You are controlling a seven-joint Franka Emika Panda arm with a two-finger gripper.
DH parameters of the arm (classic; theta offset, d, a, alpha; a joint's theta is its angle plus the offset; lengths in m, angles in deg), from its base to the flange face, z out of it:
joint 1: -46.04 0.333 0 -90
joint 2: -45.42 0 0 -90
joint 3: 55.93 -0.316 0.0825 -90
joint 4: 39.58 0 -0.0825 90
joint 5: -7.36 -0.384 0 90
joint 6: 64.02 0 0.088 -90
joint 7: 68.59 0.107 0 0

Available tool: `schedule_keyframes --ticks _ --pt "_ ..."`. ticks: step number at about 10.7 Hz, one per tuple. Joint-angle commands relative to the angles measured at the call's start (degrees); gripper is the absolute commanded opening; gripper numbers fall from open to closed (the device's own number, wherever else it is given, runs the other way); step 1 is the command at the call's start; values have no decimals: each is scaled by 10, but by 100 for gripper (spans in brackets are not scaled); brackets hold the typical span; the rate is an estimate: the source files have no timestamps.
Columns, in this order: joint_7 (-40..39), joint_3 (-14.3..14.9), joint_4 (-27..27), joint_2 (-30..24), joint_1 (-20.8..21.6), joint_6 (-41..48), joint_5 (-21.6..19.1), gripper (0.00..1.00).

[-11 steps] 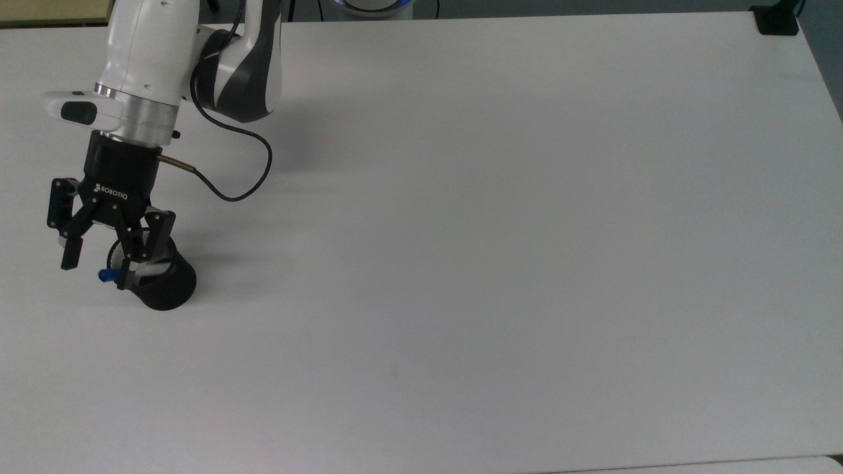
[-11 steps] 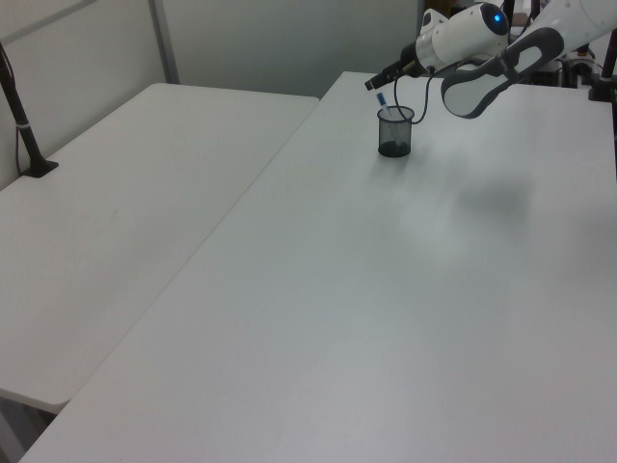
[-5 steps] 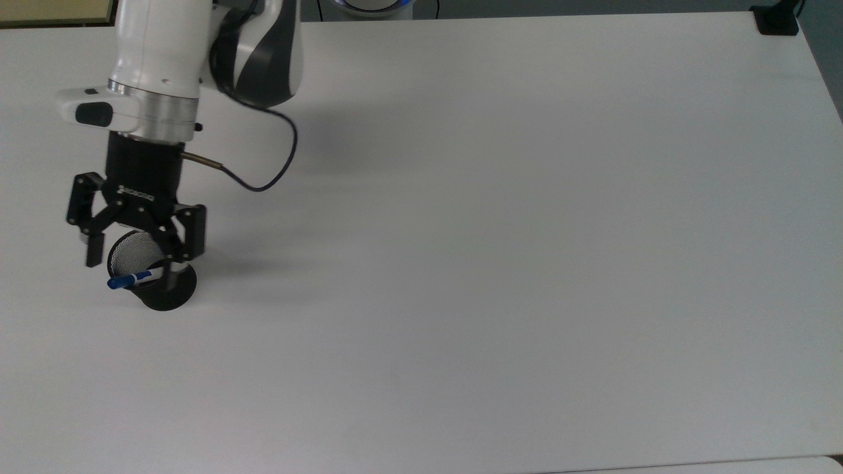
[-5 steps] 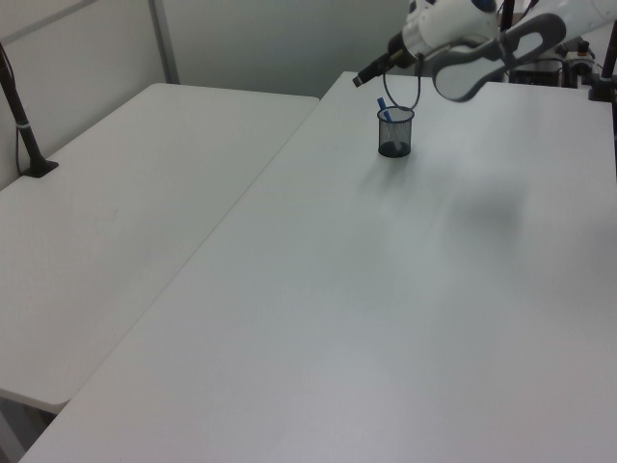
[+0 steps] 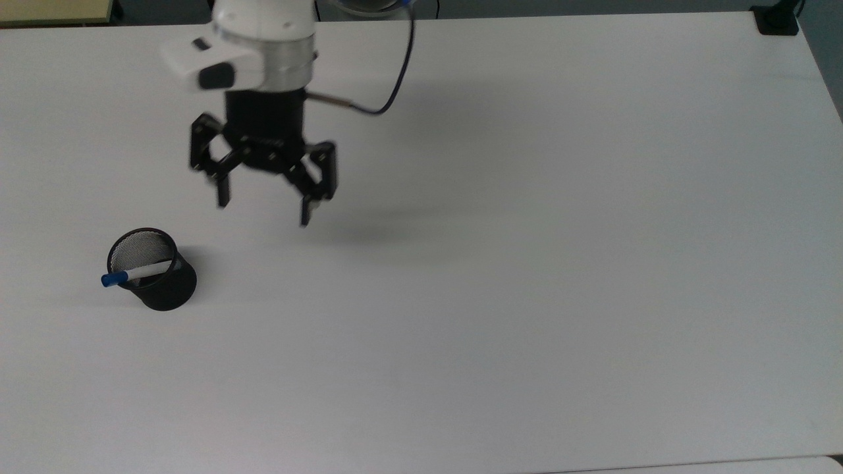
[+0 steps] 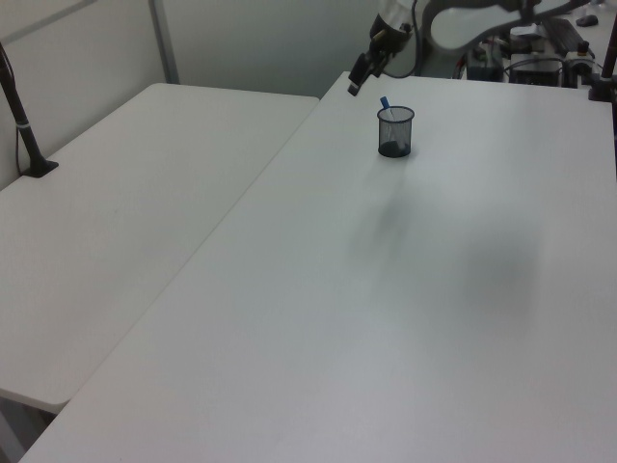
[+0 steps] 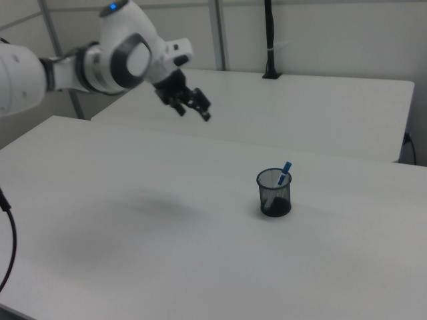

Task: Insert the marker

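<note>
Slim white marker [image 5: 135,273] leaning inside round black mesh cup [image 5: 161,289].

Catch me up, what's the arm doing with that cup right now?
Nothing is being handled at this moment. The marker sits in the black mesh cup, leaning on the rim with its blue cap poking out above it. The gripper hangs open and empty above the white table, up and to the right of the cup in the top view, well apart from it. Judging by how things lie, the insertion looks done.
</note>
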Motion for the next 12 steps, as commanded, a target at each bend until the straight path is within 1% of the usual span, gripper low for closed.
schedule_keyframes --ticks 1,3,4,8,10,11,12 --pt "-6 8 -22 -96 38 210 -26 100" --pt "-114 9 -25 -129 33 322 -72 100" --pt "-129 11 -25 -141 30 350 -82 100" --pt "-102 17 -24 -155 28 398 -84 100" --pt "-62 18 -23 -157 30 393 -79 100" --pt "-45 17 -23 -156 31 391 -68 100" --pt "-44 17 -22 -156 30 392 -65 100"
